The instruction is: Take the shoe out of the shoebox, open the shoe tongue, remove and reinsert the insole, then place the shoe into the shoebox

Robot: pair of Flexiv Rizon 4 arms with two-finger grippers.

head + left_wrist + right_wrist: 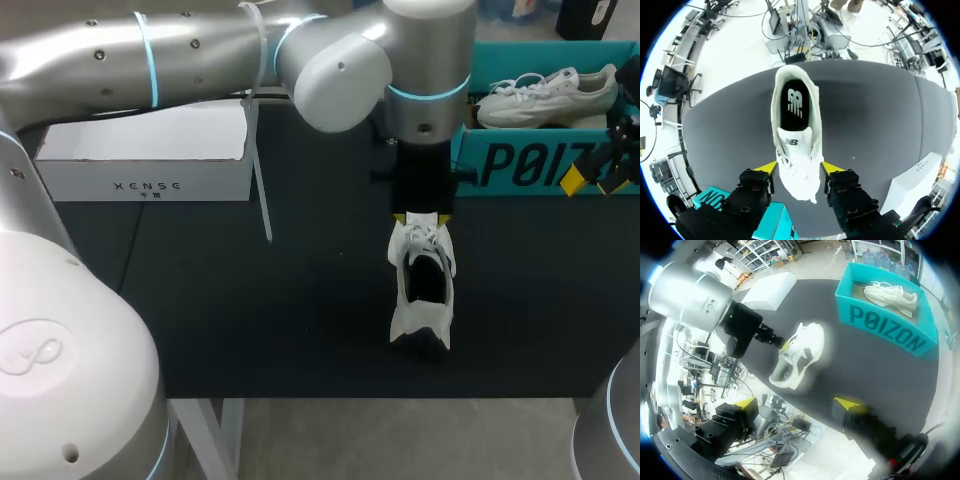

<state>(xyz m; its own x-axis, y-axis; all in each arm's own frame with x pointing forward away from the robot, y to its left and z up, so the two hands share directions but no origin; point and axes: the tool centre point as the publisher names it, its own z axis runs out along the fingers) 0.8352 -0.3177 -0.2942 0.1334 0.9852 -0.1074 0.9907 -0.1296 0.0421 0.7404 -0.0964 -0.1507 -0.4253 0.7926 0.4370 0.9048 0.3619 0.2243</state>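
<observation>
A white shoe (421, 285) lies on the black table mat, its opening up and a dark insole (794, 102) showing inside. My left gripper (422, 218) comes down over the shoe's laced front, and in the left wrist view its gripper (798, 168) has both yellow tips pressed against the shoe (796, 150) from either side. The teal shoebox (530, 165) stands at the back right with a second white shoe (545, 98) inside. My right gripper (590, 178) hangs open at the box's front right; in its own view the gripper (796, 404) holds nothing.
A white cardboard box (150, 160) with a raised flap sits at the back left. Bare black mat (250, 320) stretches between it and the shoe. The table's front edge runs just below the shoe's heel.
</observation>
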